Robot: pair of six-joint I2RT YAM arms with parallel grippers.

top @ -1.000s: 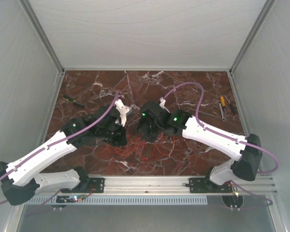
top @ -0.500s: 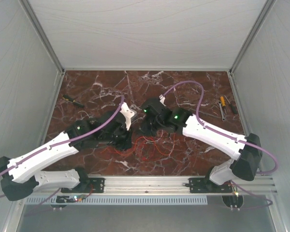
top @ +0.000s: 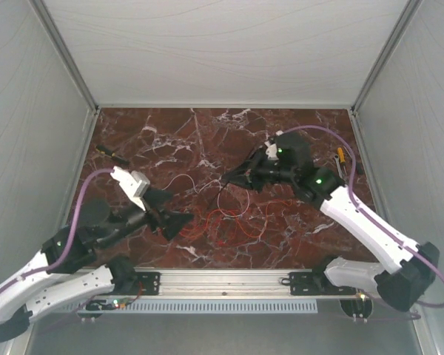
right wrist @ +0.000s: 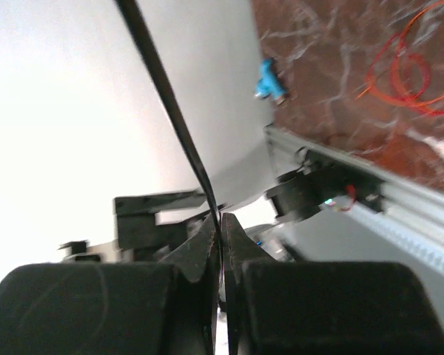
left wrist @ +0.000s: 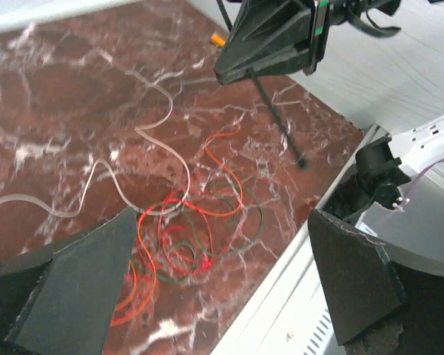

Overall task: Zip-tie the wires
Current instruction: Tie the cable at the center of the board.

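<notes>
The wires (top: 233, 222) lie in loose red and orange loops on the marble, with a white strand (top: 179, 180) curling off to the far left. In the left wrist view the wires (left wrist: 185, 237) sit below and between my fingers. My left gripper (top: 172, 214) (left wrist: 220, 222) hovers open just left of them, holding nothing. My right gripper (top: 229, 179) (right wrist: 219, 216) hangs above the wires' far side, shut on the zip tie (right wrist: 170, 111). This thin black strip, the zip tie (left wrist: 277, 118), slants down from the jaws toward the marble.
A yellow-handled screwdriver (top: 341, 157) and a grey tool (top: 343, 174) lie at the far right. A small dark tool (top: 112, 154) lies at the far left. An aluminium rail (top: 222, 279) runs along the near edge. Grey walls enclose the table. A blue part (right wrist: 268, 81) sits by the rail.
The two grippers, close together over the wires a second ago, have drawn apart. The left one opened and rose. The right one shut and moved right and farther away.
</notes>
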